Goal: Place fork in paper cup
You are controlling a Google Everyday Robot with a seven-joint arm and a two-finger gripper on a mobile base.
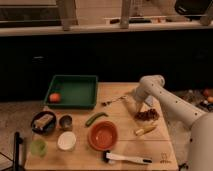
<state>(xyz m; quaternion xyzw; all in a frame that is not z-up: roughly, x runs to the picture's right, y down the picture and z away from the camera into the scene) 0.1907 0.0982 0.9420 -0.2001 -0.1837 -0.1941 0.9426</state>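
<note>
Behind the orange bowl point(103, 135), toward the far side of the wooden table point(85, 158), we see the fork point(114, 100) lying flat on the bare wood. Its darker end points left and its slim handle runs off to the right. The white arm reaches in from the right of the bowl and bends down. Its gripper point(133, 106) hangs low over the table behind and to the right of the bowl, just beside the handle end of the fork. We cannot tell how far the gripper is open, nor whether it touches or has hold of anything. The paper cup point(66, 141) stands upright just to the left of the bowl with its mouth up, well apart from the fork. Farther left of the bowl than the paper cup sits a pale green cup point(38, 147). Behind and to the left of the bowl we find a small grey tin point(65, 122). Left of the tin is a dark bowl point(43, 122) with something pale inside. A long green vegetable point(96, 118) lies just behind the orange bowl. A green tray point(75, 90) sits far behind the bowl to the left, with a round orange fruit point(55, 97) in its near left corner. Right of the bowl lies a yellow item point(145, 131). A reddish-brown heap point(147, 115) lies behind that, under the arm. In front of the bowl, slightly to the right, lies a white-handled tool point(127, 159) with a black head.
</note>
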